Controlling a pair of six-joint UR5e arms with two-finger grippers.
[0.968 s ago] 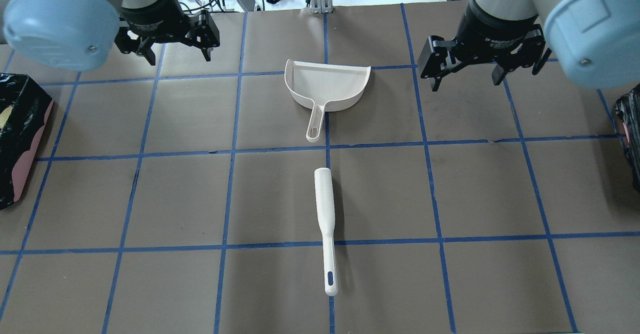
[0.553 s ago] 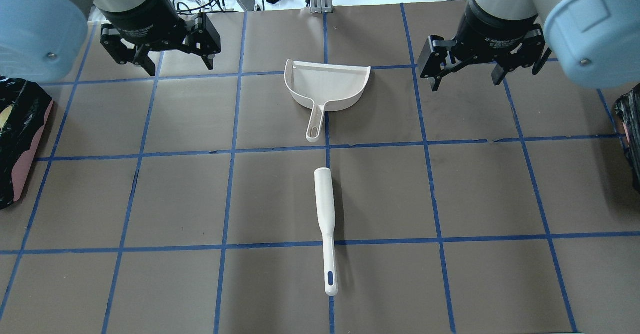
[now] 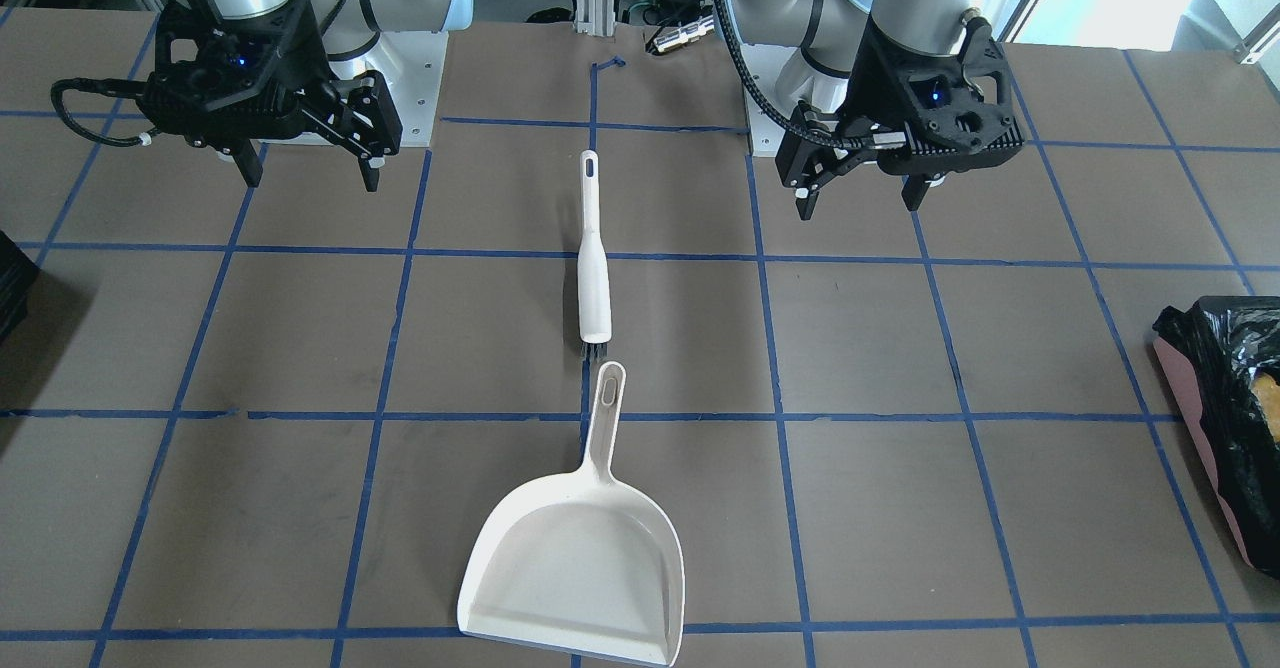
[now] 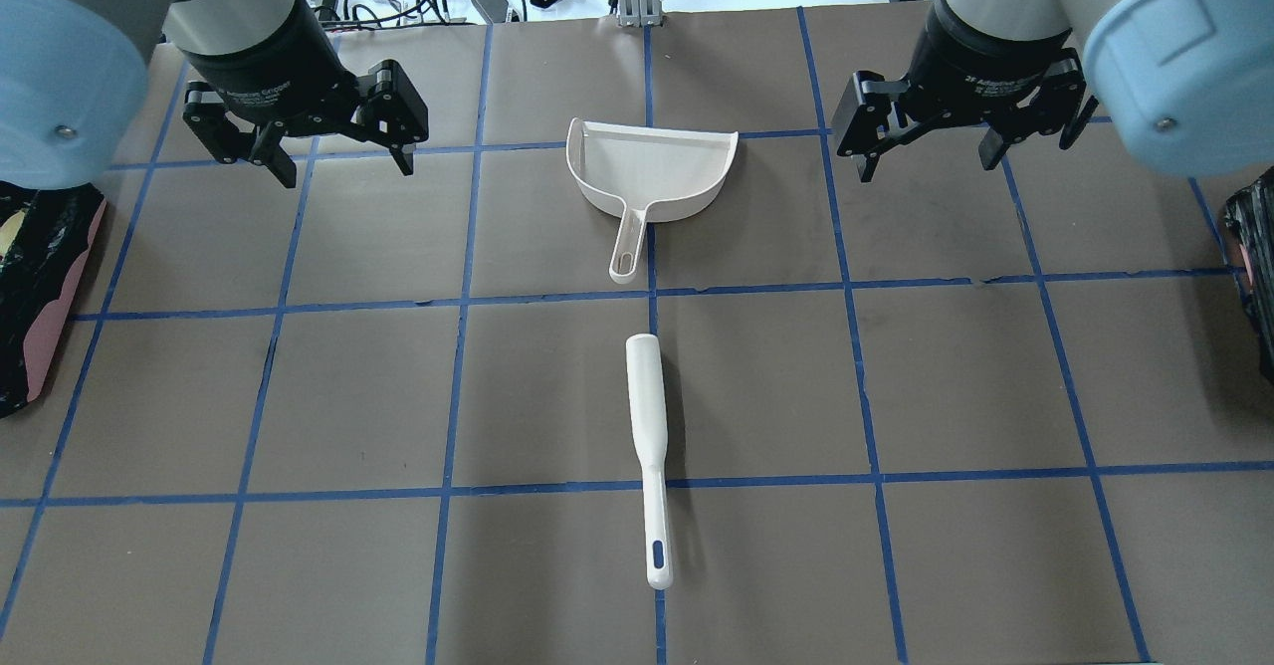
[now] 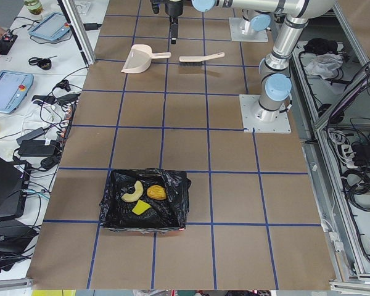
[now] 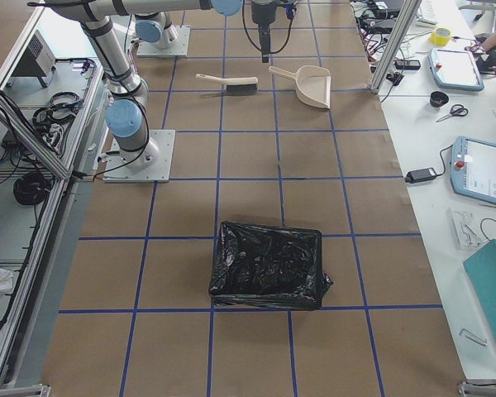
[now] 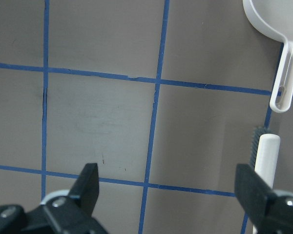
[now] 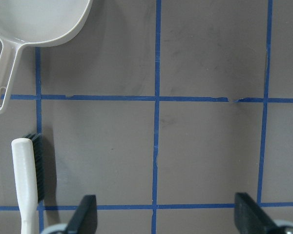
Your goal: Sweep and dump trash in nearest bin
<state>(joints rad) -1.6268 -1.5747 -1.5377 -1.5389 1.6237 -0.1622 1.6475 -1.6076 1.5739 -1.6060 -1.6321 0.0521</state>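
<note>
The trash lies in the bin [image 5: 179, 200], a pink-sided container lined with a black bag: a croissant shape [image 5: 133, 191], a brown oval lump [image 5: 156, 192] and a yellow wedge [image 5: 140, 208]. This bin shows at the overhead view's left edge [image 4: 45, 287] and the front view's right edge [image 3: 1200, 378]. My left gripper [image 4: 347, 173] [image 3: 858, 210] [image 7: 167, 171] is open and empty above the table. My right gripper [image 4: 928, 169] [image 3: 311, 183] [image 8: 166, 199] is open and empty too.
A white dustpan [image 4: 652, 172] [image 3: 575, 568] lies mid-table at the far side, handle toward me. A white brush [image 4: 647, 426] [image 3: 593, 278] lies in line with it, nearer me. A second black-lined bin [image 6: 269, 265] [image 4: 1256, 277] stands at the right end.
My left arm has swung so its open gripper moved a little nearer in the overhead view. The right arm, dustpan and brush have not moved.
</note>
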